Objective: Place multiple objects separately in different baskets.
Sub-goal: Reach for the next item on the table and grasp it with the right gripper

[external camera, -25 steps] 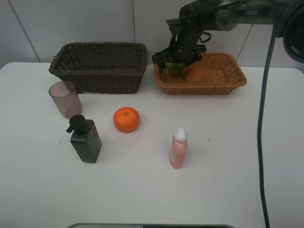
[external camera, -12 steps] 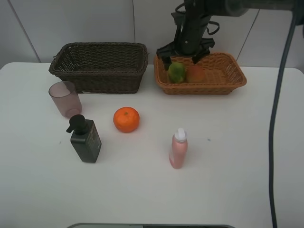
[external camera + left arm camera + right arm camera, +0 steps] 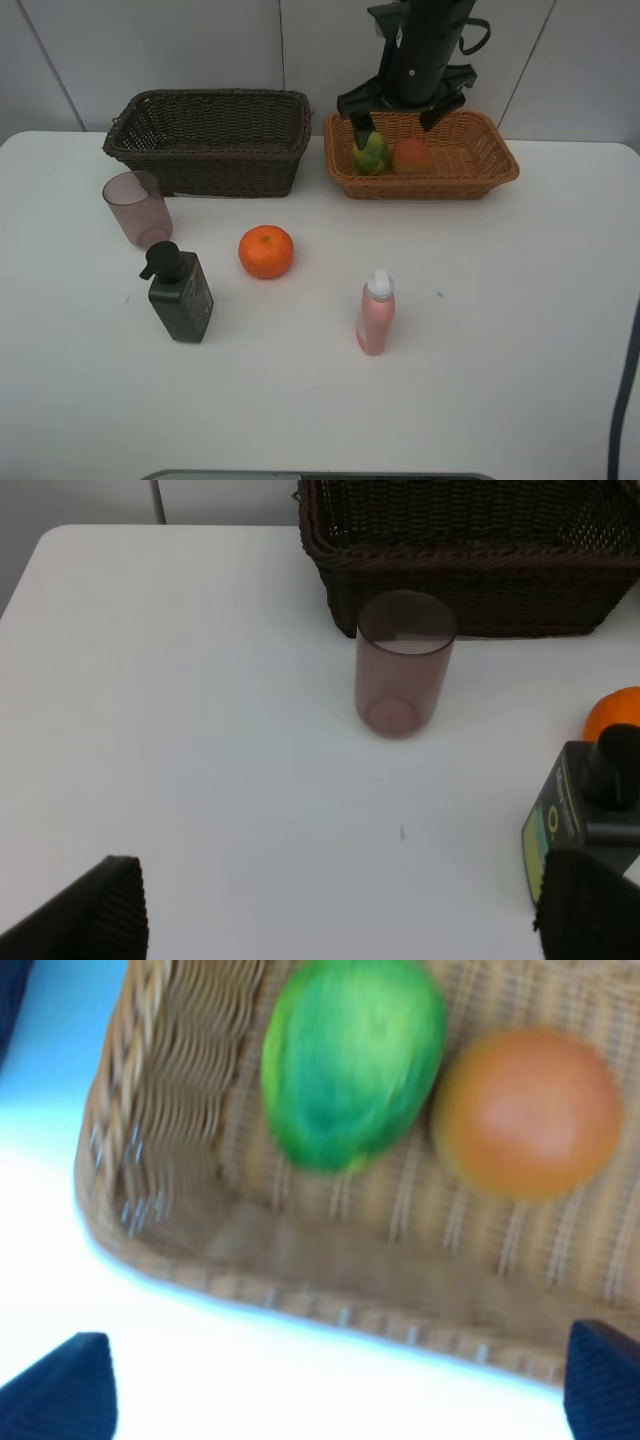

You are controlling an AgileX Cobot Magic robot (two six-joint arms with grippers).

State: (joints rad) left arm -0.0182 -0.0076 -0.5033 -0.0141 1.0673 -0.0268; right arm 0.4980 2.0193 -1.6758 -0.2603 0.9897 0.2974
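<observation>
Exterior high, table (image 3: 480, 330): white, matte; pale panelled wall (image 3: 150, 50) behind.
Baskets: dark basket (image 3: 210, 165) far left, tan basket (image 3: 430, 186) far right.
Table items: cup (image 3: 136, 207), pump bottle (image 3: 180, 295), orange (image 3: 266, 251), pink bottle (image 3: 376, 313).
Right tool (image 3: 396, 120): released, empty, above tan basket.
Left wrist, left tool (image 3: 350, 920): released, empty, over white table near cup.
Right wrist: blurred; green fruit (image 3: 350, 1060) beside red-orange fruit (image 3: 528, 1110) in tan basket.

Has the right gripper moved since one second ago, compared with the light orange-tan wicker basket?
Yes. The right gripper has risen from inside the light orange-tan wicker basket to above its front rim, leaving the green-yellow fruit inside.
</observation>
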